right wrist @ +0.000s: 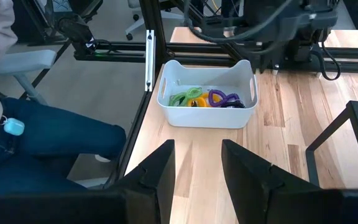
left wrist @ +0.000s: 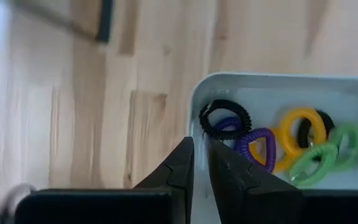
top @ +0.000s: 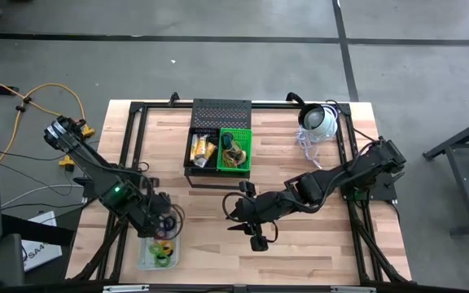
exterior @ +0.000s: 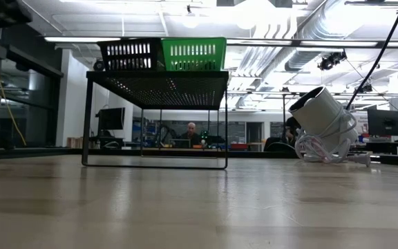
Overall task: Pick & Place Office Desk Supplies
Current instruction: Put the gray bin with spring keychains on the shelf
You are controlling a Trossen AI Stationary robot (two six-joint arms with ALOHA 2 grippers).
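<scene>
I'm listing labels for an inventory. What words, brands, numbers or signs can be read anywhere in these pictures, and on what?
"SA": the start of dark lettering on a white object left of the table; the rest is too blurred to read.
Screens in the room behind: too small to read.
White bin, green basket, white dome device: no lettering shows.

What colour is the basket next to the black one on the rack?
Green basket, seen best in the high view.
</scene>
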